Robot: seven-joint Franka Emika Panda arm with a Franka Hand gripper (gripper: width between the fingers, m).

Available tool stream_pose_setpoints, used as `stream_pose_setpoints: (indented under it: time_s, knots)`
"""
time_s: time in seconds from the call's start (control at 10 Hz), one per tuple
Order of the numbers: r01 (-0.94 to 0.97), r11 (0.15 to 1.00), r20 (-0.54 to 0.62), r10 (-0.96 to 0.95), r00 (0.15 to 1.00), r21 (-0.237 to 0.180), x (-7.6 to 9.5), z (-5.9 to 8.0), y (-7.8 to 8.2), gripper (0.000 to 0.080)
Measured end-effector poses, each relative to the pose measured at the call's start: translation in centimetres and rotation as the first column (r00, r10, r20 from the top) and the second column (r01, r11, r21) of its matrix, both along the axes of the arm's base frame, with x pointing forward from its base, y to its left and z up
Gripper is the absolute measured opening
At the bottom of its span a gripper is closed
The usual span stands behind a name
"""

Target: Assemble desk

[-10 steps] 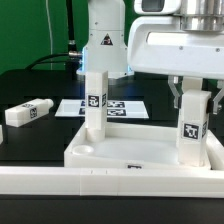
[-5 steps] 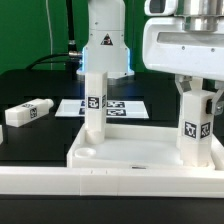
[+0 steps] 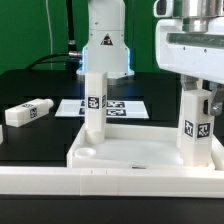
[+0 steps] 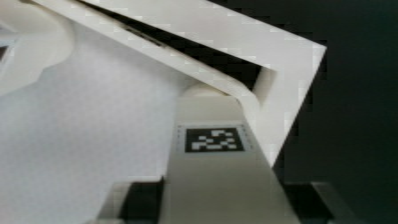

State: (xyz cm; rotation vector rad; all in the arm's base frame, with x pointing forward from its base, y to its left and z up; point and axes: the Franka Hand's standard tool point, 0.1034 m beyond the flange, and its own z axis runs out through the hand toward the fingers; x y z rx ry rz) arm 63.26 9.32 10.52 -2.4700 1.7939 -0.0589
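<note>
**Desk:** Why the clamp on that post?

**Arm:** My gripper (image 3: 196, 88) is closed on the top of the held leg (image 3: 194, 128). That leg stands upright at a corner of the tabletop (image 3: 135, 152), on the exterior view's right. I judge the high grip leaves its foot free to seat in the socket.

**Desk:** And the rest of the desk?

**Arm:** The tabletop lies rim-up just behind the white rail (image 3: 60, 185), which probably stops it sliding. A standing leg (image 3: 95, 105) is upright at its far corner, on the exterior view's left. A loose leg (image 3: 27, 112) lies on its side on the black table near the marker board (image 3: 125, 106), apart from the tabletop and within reach.
</note>
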Motion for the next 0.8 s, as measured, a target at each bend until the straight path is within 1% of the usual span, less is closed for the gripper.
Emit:
stream_pose_setpoints:
  time_s: [0.1,0.2,0.3,0.4,0.5,0.7,0.8]
  knots:
    - [-0.006,1.000,0.001,0.006,1.000,-0.001,0.01,-0.02,0.01,0.0291]
    - [-0.046,0.999,0.002,0.046,0.999,-0.004,0.00,-0.03,-0.05,0.0386]
    - [-0.107,0.994,-0.002,0.107,0.994,-0.009,-0.09,-0.07,-0.17,0.0527]
    - [-0.196,0.981,-0.010,0.196,0.981,-0.014,-0.23,-0.08,-0.18,0.0611]
    - [-0.320,0.947,-0.012,0.320,0.947,-0.027,-0.26,-0.02,-0.21,0.0641]
    - [-0.474,0.880,-0.013,0.474,0.881,-0.039,-0.25,0.04,-0.07,0.0647]
    - [-0.569,0.821,-0.011,0.569,0.822,-0.048,-0.16,0.11,-0.13,0.0647]
